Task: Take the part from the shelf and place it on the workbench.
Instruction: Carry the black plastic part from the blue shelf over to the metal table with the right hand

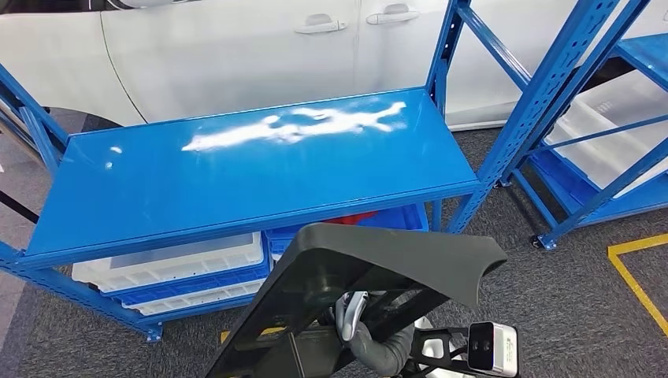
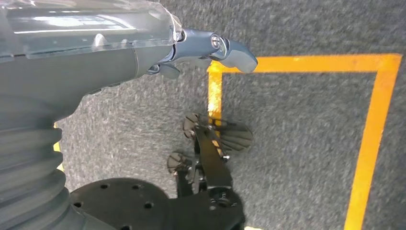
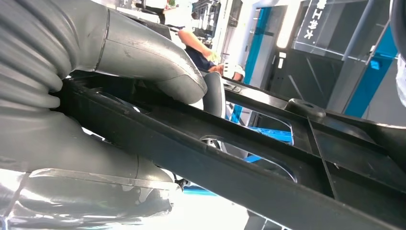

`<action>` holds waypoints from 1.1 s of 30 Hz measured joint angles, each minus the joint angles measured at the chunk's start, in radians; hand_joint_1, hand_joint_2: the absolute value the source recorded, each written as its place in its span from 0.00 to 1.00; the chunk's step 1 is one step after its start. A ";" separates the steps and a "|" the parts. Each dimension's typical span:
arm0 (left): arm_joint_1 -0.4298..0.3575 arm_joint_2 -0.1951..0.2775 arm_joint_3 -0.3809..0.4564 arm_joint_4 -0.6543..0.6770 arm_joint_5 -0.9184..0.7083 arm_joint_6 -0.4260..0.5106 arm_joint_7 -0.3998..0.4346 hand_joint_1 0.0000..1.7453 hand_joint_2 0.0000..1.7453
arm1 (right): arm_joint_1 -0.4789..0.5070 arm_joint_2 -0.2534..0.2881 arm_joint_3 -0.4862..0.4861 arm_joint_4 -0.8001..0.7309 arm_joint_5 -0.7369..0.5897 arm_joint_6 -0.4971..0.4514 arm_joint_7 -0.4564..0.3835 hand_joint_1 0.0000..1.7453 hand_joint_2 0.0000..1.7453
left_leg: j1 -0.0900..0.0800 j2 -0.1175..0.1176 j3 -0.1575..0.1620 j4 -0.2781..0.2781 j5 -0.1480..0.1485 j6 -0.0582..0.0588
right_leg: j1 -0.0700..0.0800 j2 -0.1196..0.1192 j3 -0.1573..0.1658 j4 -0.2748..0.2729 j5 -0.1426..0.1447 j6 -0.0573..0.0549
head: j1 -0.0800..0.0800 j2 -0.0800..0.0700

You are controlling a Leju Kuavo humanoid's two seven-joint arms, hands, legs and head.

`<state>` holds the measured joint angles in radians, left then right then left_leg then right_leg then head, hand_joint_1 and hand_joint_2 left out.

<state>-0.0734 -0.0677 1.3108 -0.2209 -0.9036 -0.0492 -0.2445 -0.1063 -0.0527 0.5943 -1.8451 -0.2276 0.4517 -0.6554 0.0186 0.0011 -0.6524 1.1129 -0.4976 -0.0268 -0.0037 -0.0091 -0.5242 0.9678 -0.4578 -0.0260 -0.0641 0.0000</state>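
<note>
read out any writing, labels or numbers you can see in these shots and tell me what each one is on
White characters stand on a dark panel in the background of the right wrist view, shown turned; too unclear to read reliably.
The wrist camera below the black part carries small dark marks, too small to read.
No writing shows on the blue workbench or the yellow floor line.

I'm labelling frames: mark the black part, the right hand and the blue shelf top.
black part [image 1: 378,256]: head view, its upper panel.
right hand [image 3: 143,60]: right wrist view, thumb over the part.
blue shelf top [image 1: 236,181]: head view, bare middle.

shelf top [image 1: 236,181]: bare, open above | uprights [image 1: 543,87] flank its right end
</note>
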 joint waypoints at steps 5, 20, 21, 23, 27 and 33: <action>0.002 -0.001 0.000 0.000 0.000 0.000 0.000 0.00 1.00 | 0.000 -0.005 0.000 0.021 -0.007 0.000 0.000 1.00 1.00 | 0.002 0.000 0.005 0.131 -0.051 -0.011 | 0.000 -0.002 -0.055 0.016 0.031 0.003 | 0.000 0.000; 0.004 -0.002 0.002 0.000 0.000 0.014 -0.001 0.00 1.00 | 0.018 -0.017 0.000 0.033 -0.008 -0.001 0.000 1.00 1.00 | -0.006 0.002 0.112 -0.117 0.032 0.054 | -0.007 0.005 -0.175 0.293 -0.080 0.059 | 0.000 0.000; 0.004 -0.002 0.002 0.000 0.000 0.014 -0.001 0.00 1.00 | 0.018 -0.018 0.000 0.033 -0.008 -0.001 0.000 1.00 1.00 | -0.008 0.001 0.112 -0.117 0.033 0.053 | -0.005 0.005 -0.132 0.221 -0.046 0.053 | 0.000 0.000; 0.003 -0.004 0.002 0.000 0.000 0.014 -0.001 0.00 1.00 | 0.018 -0.019 0.000 0.033 -0.008 -0.001 0.000 1.00 1.00 | -0.011 0.000 0.111 -0.116 0.036 0.048 | 0.001 0.006 -0.053 0.082 -0.003 0.037 | 0.000 0.000; 0.001 -0.005 0.002 0.000 0.000 0.014 -0.001 0.00 1.00 | 0.019 -0.020 0.000 0.033 -0.007 -0.001 0.000 1.00 1.00 | -0.010 0.002 0.104 -0.116 0.041 0.027 | 0.005 0.007 -0.034 0.025 0.009 0.020 | 0.000 0.000; 0.004 -0.004 0.002 0.000 0.000 0.014 -0.001 0.00 1.00 | 0.019 -0.020 0.000 0.034 -0.007 -0.001 0.000 1.00 1.00 | -0.005 0.000 -0.013 0.154 -0.103 0.005 | -0.001 -0.001 -0.041 0.008 0.028 0.001 | 0.000 0.000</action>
<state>-0.0689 -0.0713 1.3128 -0.2209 -0.9038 -0.0349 -0.2459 -0.0869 -0.0725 0.5943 -1.8111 -0.2347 0.4504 -0.6558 0.0140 0.0010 -0.6651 1.2669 -0.6009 -0.0215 -0.0044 -0.0106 -0.5654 0.9758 -0.4302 -0.0251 -0.0641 0.0000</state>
